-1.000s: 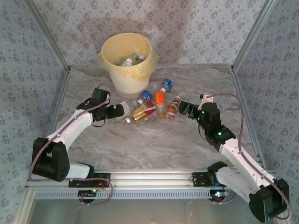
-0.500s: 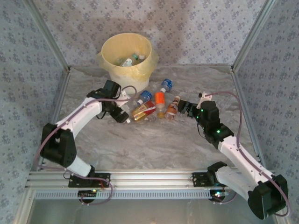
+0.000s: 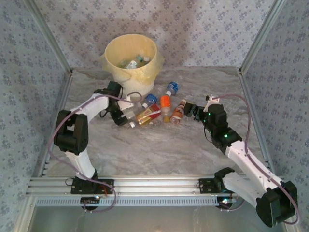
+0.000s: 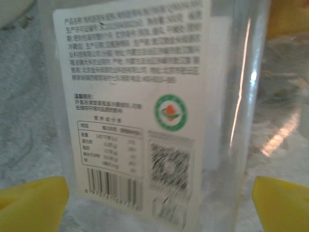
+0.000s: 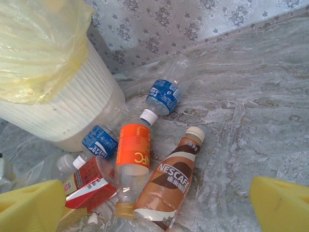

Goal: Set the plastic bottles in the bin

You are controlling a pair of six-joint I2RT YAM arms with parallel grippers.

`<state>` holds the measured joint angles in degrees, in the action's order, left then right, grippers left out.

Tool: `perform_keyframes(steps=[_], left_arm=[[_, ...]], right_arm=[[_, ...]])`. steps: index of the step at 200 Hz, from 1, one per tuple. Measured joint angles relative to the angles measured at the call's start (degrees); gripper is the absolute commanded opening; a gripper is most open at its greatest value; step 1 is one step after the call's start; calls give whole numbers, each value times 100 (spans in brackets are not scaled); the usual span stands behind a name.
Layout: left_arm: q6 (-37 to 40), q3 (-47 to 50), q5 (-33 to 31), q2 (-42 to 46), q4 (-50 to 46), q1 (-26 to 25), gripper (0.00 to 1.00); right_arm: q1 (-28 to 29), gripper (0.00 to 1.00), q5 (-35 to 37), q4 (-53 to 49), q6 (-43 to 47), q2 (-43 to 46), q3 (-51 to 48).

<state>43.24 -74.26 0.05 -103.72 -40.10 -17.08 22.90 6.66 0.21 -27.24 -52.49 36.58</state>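
At the left of the top view, the left gripper (image 3: 126, 117) is at the left edge of the pile, its jaws spread wide and gripping nothing. In the left wrist view a clear bottle (image 4: 145, 96) stands squarely between the two yellow fingertips (image 4: 31, 200), very near the lens. Its long axis runs top to bottom of the frame, crosswise to the line joining the fingers, so closing should pinch its width. Its wall is thin, glossy, transparent plastic with a white printed label, likely to flex under pressure. Above this, in the upper centre-left, the bin (image 3: 120, 72) is a ribbed cream bucket lined with a crinkled translucent yellow bag (image 5: 38, 43), with a few bottles (image 3: 135, 62) inside. The remaining plastic bottles lie flat on the marbled grey table (image 3: 159, 150) just in front of the bin: a red-and-gold one (image 3: 147, 114), two blue-labelled ones (image 3: 150, 99), an orange one (image 3: 165, 104) and a brown coffee bottle (image 3: 177, 114). At right, the right gripper (image 3: 189, 112) is fully spread and empty. The brown bottle lies just ahead of it, cap pointing away, making the right arm the nearer one for it.
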Motion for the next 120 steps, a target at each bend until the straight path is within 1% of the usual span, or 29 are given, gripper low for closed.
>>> perform_keyframes(steps=[41, 64, 76, 109, 120], left_arm=[[197, -208, -44, -503, 155, 59, 97], [195, -299, 72, -623, 173, 59, 93], [184, -295, 92, -619, 201, 59, 89], [-127, 22, 118, -466, 732, 59, 76], [-258, 57, 109, -457, 817, 59, 70]], right_arm=[[-7, 100, 2, -2, 0, 44, 2], [-7, 100, 9, -13, 0, 101, 2], [-7, 100, 20, -37, 0, 146, 0], [-7, 100, 61, -44, -2, 247, 0], [-7, 100, 63, -46, -2, 247, 0]])
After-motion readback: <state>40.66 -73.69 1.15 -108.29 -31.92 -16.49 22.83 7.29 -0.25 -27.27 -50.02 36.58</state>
